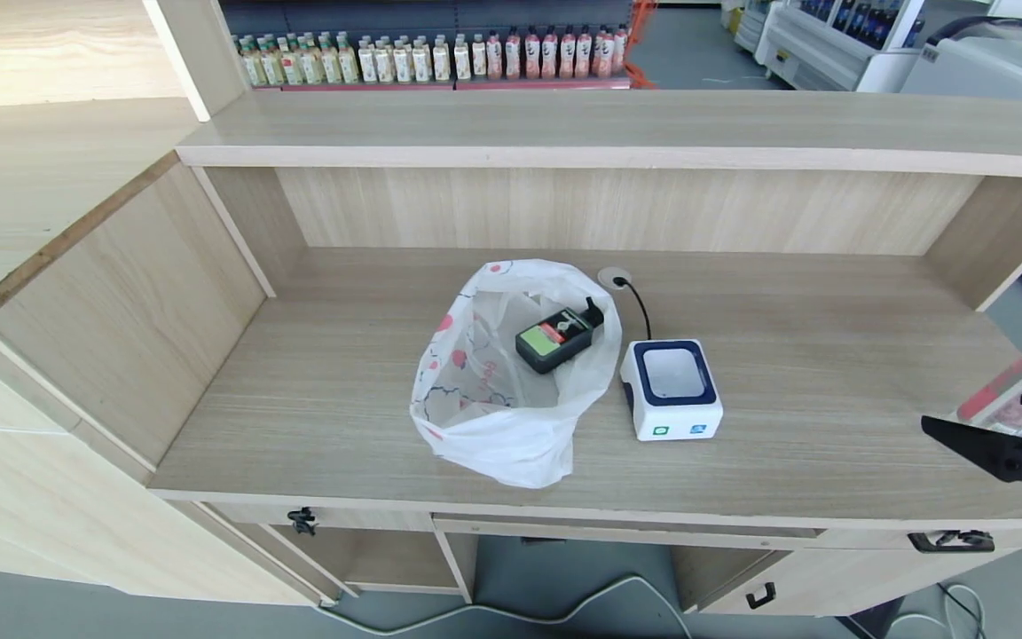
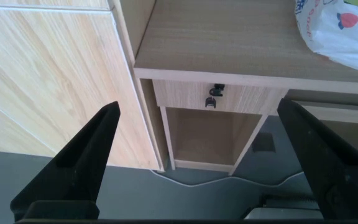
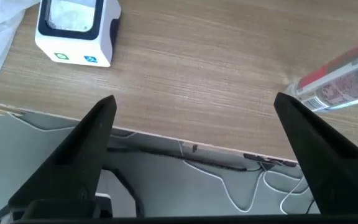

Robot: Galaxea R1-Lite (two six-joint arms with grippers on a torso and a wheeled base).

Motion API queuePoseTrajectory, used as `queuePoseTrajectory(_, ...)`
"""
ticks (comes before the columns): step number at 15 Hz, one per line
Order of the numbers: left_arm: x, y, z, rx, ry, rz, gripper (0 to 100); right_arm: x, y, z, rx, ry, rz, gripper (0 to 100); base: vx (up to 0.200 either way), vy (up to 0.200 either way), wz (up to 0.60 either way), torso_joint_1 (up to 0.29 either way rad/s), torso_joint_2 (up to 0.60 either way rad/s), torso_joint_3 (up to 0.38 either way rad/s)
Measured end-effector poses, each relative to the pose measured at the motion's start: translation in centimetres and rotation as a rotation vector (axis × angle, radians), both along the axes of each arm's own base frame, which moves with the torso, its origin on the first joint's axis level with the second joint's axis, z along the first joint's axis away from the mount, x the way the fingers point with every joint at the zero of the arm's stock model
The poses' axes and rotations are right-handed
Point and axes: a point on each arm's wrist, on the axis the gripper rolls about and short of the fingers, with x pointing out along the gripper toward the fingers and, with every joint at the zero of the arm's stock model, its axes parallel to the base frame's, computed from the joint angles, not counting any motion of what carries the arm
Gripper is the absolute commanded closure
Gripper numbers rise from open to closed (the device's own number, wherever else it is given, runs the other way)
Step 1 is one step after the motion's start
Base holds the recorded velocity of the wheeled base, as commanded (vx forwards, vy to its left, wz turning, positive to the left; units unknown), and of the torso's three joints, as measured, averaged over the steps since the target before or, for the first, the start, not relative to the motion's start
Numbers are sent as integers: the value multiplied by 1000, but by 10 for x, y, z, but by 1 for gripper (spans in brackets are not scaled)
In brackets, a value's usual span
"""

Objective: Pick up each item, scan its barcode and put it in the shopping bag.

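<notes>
**One item bagged, a bottle at the counter's right edge**

A white shopping bag (image 1: 493, 390) with red print lies open at the centre of the head view on a wooden counter (image 1: 830, 355). A dark item (image 1: 558, 337) with a green and red label and a black cap rests inside it. Just right of the bag stands the white scanner (image 1: 671, 389), window up, its cable (image 1: 638, 306) running to a port in the counter behind. At the frame's far right a clear bottle (image 3: 344, 78) with a red label stands on the counter. The right gripper (image 3: 194, 98) hangs near it, jaws spread wide and empty. The left gripper (image 2: 199, 104), jaws equally wide with nothing held, sits low before a drawer lock (image 2: 213, 96) on the counter's front.
</notes>
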Motion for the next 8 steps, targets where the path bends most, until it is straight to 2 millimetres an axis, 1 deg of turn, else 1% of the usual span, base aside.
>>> queuePoseTrajectory(5,0,0,0,1,1,-3,0,3,-11,-1,-12,4,-63,0,0,-200,0,5,2,3)
queuePoseTrajectory(8,0,0,0,2,0,-2,0,4,-15,-2,-11,10,-81,0,0,-200,0,9,6,2)
